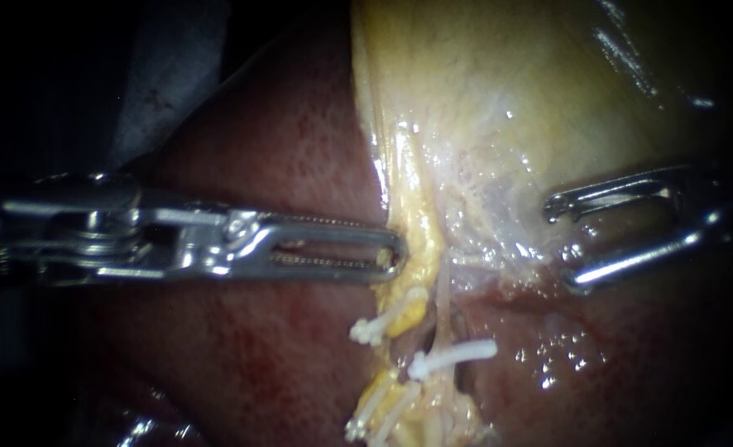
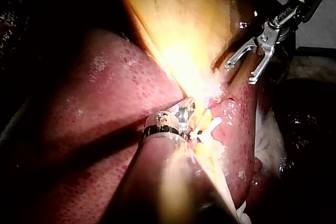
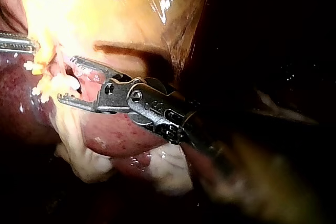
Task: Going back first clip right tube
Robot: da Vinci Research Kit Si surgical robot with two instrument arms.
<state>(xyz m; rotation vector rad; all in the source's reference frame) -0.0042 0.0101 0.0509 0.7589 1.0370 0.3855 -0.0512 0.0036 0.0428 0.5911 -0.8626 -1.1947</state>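
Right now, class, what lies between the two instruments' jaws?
In the endoscope view, pale yellowish tissue hanging from the gallbladder separates the left instrument from the right instrument.

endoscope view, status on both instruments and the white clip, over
Left silver instrument jaws shut on yellow tissue strip. Right silver instrument jaws open, empty, apart from white plastic clip on right tube. Nothing blocking it.

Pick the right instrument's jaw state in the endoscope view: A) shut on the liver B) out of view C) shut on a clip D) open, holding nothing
D: a gap shows between the jaws of the right instrument, with nothing gripped, and the white clips lie apart from them; the left instrument is shut on yellow tissue.
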